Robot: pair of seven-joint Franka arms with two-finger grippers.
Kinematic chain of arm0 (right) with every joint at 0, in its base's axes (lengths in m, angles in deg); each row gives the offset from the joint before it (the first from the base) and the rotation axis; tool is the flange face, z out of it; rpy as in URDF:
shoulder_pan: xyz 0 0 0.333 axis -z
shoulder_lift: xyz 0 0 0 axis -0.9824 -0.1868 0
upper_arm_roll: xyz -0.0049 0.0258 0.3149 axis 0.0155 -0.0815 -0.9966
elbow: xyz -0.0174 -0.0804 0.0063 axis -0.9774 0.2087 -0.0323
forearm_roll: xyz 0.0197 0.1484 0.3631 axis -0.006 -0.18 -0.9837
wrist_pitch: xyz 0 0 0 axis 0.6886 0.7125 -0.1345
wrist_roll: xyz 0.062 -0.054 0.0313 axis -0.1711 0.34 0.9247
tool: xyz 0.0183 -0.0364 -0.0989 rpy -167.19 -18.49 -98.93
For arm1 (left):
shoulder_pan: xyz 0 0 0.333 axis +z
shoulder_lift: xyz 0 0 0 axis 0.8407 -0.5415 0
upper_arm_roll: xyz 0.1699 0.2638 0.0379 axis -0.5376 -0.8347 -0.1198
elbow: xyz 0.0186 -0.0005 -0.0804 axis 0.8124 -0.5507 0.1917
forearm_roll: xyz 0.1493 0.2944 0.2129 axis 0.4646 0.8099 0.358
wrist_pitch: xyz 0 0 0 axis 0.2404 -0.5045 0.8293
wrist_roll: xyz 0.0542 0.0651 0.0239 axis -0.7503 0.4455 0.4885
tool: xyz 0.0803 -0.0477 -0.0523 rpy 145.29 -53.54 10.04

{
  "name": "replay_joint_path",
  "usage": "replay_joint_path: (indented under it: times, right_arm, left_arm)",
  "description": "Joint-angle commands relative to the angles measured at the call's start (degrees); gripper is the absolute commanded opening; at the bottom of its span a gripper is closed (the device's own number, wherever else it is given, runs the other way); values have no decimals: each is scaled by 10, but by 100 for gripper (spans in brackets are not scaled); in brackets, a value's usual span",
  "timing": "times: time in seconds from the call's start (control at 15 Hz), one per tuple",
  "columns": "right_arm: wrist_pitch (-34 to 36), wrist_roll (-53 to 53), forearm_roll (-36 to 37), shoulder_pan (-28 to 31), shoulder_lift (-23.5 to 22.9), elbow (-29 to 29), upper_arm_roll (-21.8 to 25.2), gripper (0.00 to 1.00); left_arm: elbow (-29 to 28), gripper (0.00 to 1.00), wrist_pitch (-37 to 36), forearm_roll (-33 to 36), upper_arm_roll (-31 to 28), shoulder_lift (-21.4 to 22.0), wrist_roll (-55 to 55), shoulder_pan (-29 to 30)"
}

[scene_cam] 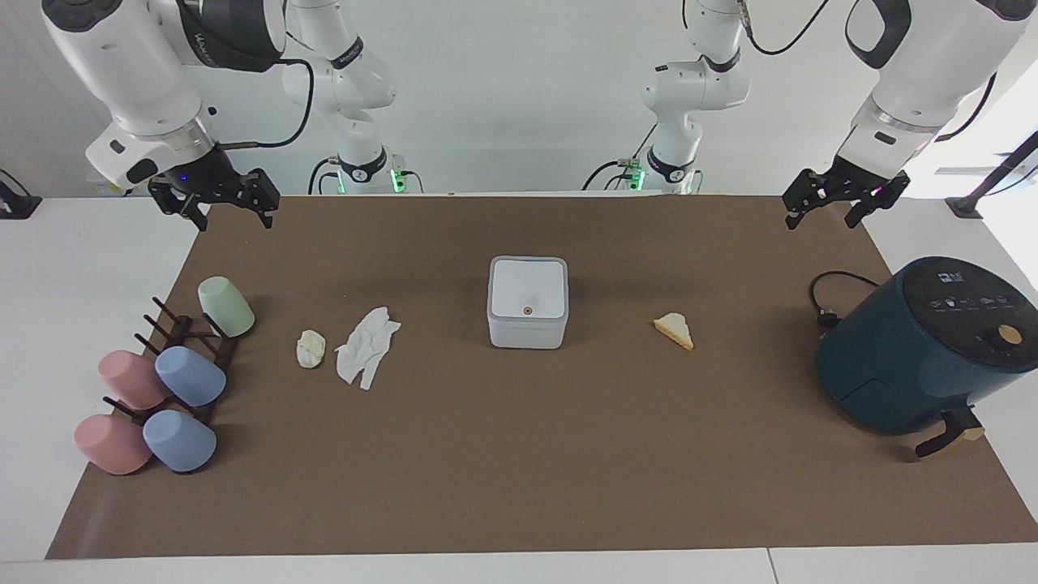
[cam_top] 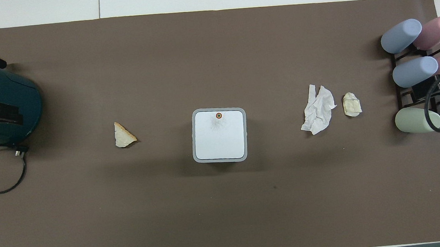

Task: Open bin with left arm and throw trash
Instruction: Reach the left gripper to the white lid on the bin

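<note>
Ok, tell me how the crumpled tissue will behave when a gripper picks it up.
The crumpled tissue is thin and creased, so it is probably floppy and very light. Its loose folds will likely squash and dangle when pinched. It lies flat on the brown mat, so it is unlikely to roll.

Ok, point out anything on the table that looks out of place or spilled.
Three scraps lie loose on the brown mat: a crumpled tissue and a doughy lump toward the right arm's end, a bread wedge toward the left arm's end. The bin between them is shut. Nothing spilled or damaged.
</note>
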Motion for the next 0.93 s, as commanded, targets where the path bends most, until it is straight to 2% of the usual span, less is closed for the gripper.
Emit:
replay_joint_path:
  times: [0.0,0.27,0.47,0.53,0.6,0.67,0.87]
  right_arm:
    - [7,7,-4,10,-8,13,-2,100]
    - [11,5,-3,-26,-9,14,29,100]
    - [14,5,-4,-29,-8,12,27,100]
    - [13,5,-3,-25,-8,13,24,100]
    - [13,5,-4,-21,-7,13,22,100]
    - [9,6,-4,-22,-8,12,24,100]
    - [6,4,-24,-21,-8,9,25,100]
  left_arm:
    - [-19,100,5,12,0,17,3,-2]
    - [-18,100,1,12,0,17,8,-4]
    - [-19,100,6,12,1,17,10,-5]
    - [-19,90,20,12,1,16,9,-14]
    - [-20,42,24,12,0,16,10,-23]
    - [-23,0,27,12,0,17,9,-35]
    - [-56,0,80,8,1,25,11,-73]
